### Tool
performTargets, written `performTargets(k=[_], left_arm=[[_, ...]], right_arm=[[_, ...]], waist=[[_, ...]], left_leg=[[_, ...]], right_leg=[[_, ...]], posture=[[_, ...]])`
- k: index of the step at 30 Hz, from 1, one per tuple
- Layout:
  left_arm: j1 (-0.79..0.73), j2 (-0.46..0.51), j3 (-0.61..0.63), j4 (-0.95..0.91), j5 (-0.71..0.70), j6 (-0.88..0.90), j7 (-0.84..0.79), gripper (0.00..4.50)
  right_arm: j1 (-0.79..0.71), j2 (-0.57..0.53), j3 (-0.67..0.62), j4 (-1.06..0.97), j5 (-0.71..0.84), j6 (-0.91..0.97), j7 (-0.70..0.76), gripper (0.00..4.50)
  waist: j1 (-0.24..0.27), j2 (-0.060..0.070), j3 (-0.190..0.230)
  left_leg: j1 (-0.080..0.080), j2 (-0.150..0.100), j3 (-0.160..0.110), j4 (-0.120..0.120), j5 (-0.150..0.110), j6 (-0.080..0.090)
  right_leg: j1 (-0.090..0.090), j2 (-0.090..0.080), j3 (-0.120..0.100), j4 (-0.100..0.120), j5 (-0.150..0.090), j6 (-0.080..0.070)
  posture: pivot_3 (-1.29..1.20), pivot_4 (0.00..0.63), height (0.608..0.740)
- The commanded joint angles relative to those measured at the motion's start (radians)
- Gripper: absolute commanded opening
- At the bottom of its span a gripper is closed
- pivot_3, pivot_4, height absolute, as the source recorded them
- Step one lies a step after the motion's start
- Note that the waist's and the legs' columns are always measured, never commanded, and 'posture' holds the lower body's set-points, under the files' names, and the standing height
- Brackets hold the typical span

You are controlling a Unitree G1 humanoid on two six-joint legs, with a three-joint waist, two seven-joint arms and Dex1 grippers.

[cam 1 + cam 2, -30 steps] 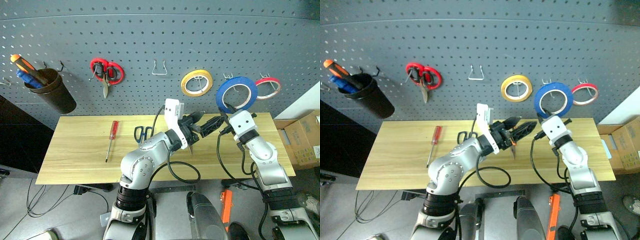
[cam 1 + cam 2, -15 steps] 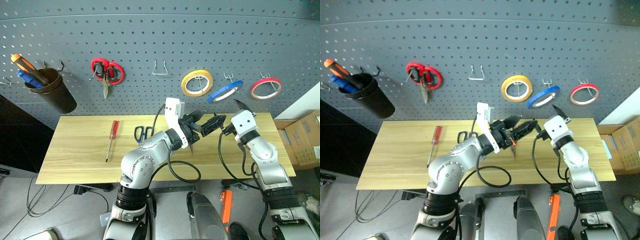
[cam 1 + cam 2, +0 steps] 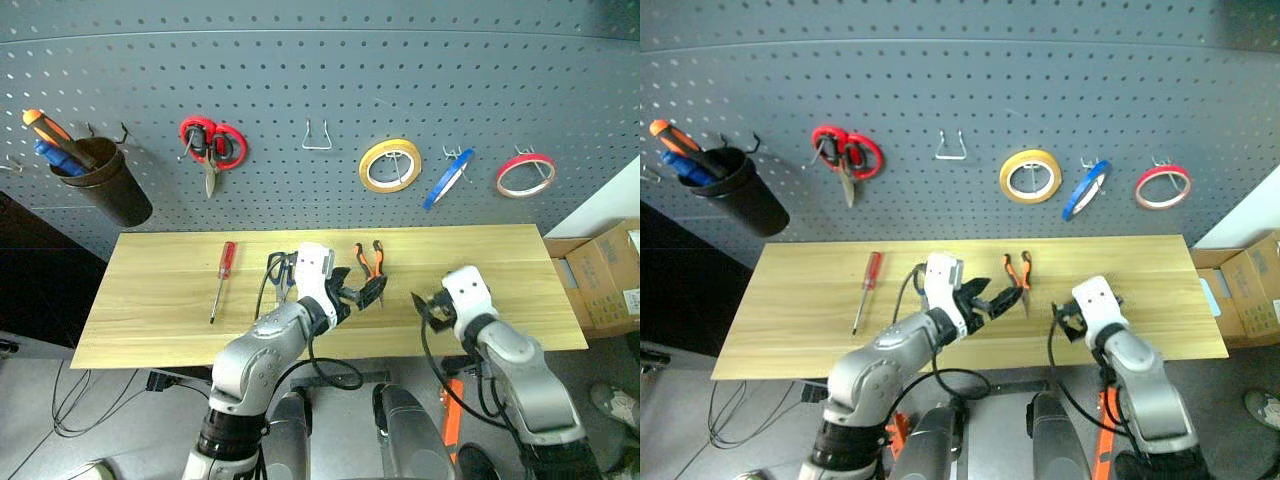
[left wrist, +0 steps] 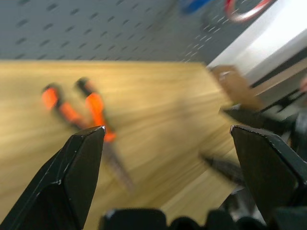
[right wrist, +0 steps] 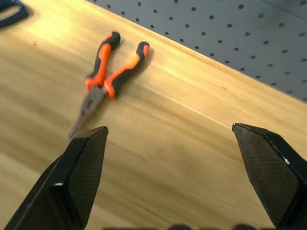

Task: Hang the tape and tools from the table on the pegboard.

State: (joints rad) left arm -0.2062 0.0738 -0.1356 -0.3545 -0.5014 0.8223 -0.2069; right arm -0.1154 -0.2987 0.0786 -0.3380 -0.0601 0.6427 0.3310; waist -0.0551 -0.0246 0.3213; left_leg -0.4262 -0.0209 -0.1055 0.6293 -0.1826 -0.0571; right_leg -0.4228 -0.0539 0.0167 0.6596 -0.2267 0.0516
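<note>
Blue tape ring (image 3: 446, 178) now hook-hung, edge-on

Silver-grey arms, white wrist housings, looping black cables, black pointed claw fingers (image 5: 79, 177).

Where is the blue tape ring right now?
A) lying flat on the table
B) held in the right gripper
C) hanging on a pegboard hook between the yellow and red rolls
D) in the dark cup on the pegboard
C: the blue tape ring hangs tilted from a hook on the pegboard, between the yellow roll and the red roll.
</note>
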Motion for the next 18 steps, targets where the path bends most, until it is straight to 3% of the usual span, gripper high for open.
performTargets(k=[1, 9, 18], left_arm=[[0.052, 0.029, 0.017, -0.103, 0.006, 0.052, 0.038, 4.5], [0.146, 0.128, 0.068, -0.172, 0.026, 0.139, 0.074, 4.5], [0.159, 0.154, 0.121, -0.171, 0.036, 0.132, 0.078, 4.5]], right_arm=[[-0.117, 0.047, 0.024, 0.032, 0.009, 0.155, -0.024, 4.47], [-0.369, 0.216, -0.015, 0.266, 0.049, 0.351, -0.111, 4.47], [-0.499, 0.301, -0.027, 0.452, 0.07, 0.428, -0.158, 4.47]], waist=[[0.001, 0.0, 0.0], [0.017, 0.0, 0.0], [0.028, 0.0, 0.001]], left_leg=[[0.0, 0.001, 0.0, 0.0, 0.0, 0.0], [-0.005, 0.0, 0.0, -0.002, 0.0, 0.001], [-0.007, 0.0, 0.0, -0.005, 0.0, 0.001]], right_leg=[[0.0, 0.0, 0.0, 0.0, 0.0, 0.0], [-0.004, 0.0, -0.004, -0.001, -0.002, 0.004], [-0.008, -0.001, -0.004, -0.002, -0.003, 0.004]], posture=[[-0.02, 0.327, 0.74], [0.03, 0.345, 0.74], [0.06, 0.353, 0.74]])
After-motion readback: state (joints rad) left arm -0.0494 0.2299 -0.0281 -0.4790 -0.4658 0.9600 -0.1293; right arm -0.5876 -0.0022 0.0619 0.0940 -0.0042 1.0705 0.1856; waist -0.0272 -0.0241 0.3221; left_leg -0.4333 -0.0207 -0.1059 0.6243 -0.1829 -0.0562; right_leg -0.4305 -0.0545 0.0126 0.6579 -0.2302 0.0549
